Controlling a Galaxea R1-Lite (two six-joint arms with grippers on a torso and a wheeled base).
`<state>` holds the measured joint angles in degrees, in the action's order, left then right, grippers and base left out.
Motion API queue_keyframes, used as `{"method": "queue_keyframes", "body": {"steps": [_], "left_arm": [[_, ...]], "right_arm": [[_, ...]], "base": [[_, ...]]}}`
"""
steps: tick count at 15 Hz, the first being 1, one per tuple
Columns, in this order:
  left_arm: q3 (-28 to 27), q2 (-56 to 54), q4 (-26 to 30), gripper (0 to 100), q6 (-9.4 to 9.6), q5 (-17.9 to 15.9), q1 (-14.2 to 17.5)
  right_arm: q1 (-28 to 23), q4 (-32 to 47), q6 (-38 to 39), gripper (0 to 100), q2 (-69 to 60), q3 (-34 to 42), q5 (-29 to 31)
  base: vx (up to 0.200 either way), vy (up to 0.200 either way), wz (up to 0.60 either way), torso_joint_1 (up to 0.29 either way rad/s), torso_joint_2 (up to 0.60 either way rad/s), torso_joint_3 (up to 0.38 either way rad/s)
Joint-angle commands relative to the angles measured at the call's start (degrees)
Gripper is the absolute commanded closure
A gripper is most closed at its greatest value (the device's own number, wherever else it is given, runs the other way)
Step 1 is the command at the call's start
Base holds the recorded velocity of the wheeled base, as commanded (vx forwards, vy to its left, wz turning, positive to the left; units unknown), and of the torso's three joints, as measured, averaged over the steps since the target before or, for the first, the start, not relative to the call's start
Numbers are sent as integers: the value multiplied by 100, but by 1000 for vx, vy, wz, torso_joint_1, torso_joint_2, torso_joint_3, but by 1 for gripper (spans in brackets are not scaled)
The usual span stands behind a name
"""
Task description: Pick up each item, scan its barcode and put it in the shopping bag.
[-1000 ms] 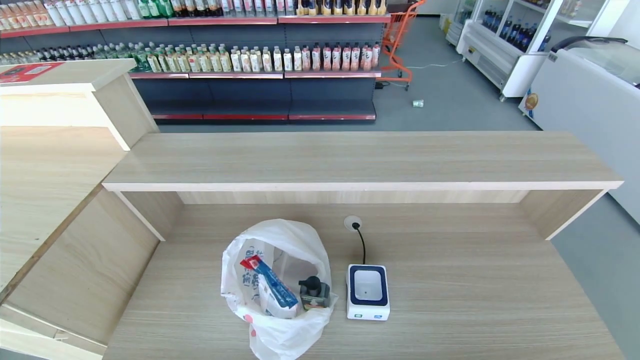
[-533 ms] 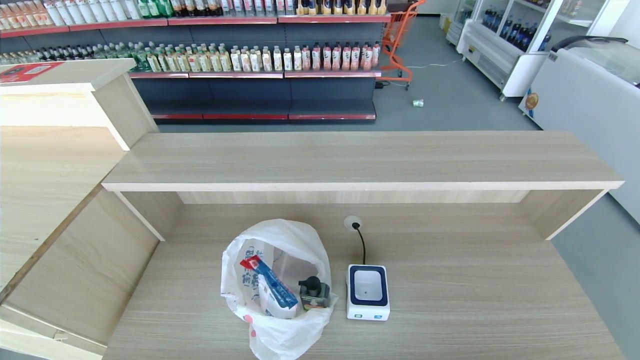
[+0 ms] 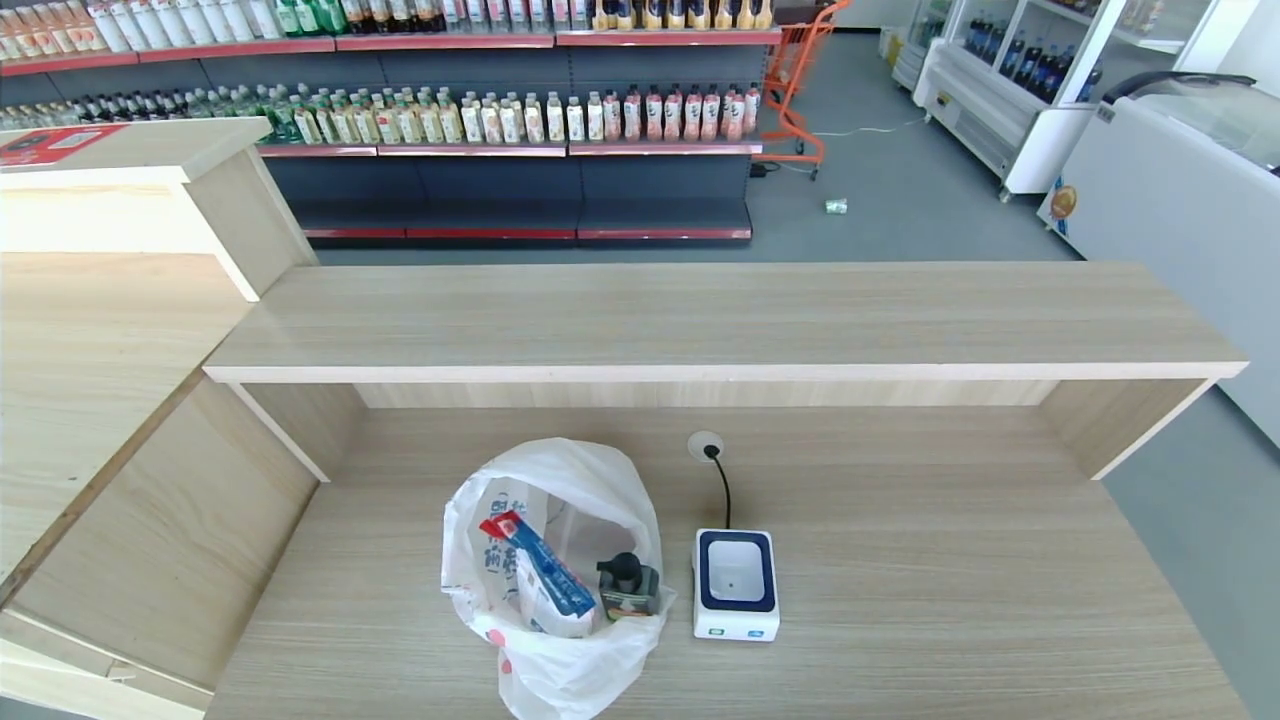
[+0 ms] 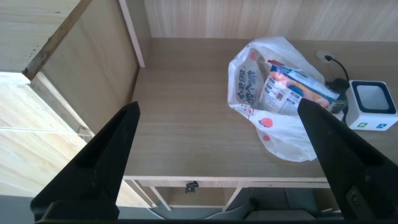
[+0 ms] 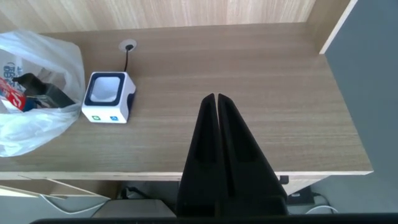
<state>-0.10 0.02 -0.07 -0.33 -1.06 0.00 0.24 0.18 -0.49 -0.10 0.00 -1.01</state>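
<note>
Found a white, crinkled plastic shopping bag [image 3: 575, 470] standing open on the pale wood-grain worktop [image 3: 950, 570], left of centre and close to the near edge. Counted at least two goods inside it: a long blue-and-red packet [image 3: 545, 565] leaning across the middle and a dark bottle with a black cap [image 3: 628, 588] upright at the bag's right side. Could not see beneath them.

Noted a small white box-shaped barcode scanner [image 3: 736, 584] with a dark blue frame round its window, just beside the bag on the right, nearly touching the plastic, with that window turned upward. Traced its thin black cable [image 3: 722, 490] back to a round grey port [image 3: 705, 443] set in the worktop behind it.

Saw the left gripper [image 4: 219, 106] held high above the near left part of the worktop, with its two black fingers [image 4: 102, 168] spread wide apart and nothing between them, and with the bag and scanner below and off to one side. Saw the right gripper [image 5: 216, 98] likewise raised above the worktop's right part, with its black fingers pressed flat together, gripping nothing, well apart from the scanner.

Made out a raised wooden counter ledge [image 3: 720, 320] along the far side of the worktop, and beyond it store shelves lined with bottles [image 3: 500, 115], an orange trolley [image 3: 795, 90] and white freezer cabinets [image 3: 1160, 190].
</note>
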Motion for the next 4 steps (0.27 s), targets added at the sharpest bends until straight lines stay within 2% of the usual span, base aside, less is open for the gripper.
{"method": "queue_keyframes", "body": {"steps": [1, 4], "left_arm": [[1, -2, -1, 0, -2, 1, 0], [1, -2, -1, 0, -2, 1, 0]], "right_arm": [[2, -1, -4, 100, 10, 0, -4], [2, -1, -4, 100, 10, 0, -4]], "base": [[0, 0, 0, 0, 0, 0], [0, 0, 0, 0, 0, 0]]}}
